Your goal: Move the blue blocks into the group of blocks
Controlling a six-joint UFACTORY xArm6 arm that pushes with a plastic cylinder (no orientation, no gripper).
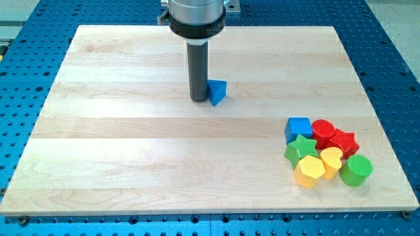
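Observation:
A small blue triangular block lies on the wooden board near the view's top centre. My tip stands right at its left side, touching or nearly touching it. At the view's lower right sits the group of blocks: a blue cube, a red round block, a red star block, a green star block, a yellow heart block, a yellow hexagon block and a green round block.
The board lies on a blue perforated table. The rod's grey mount hangs over the board's top edge.

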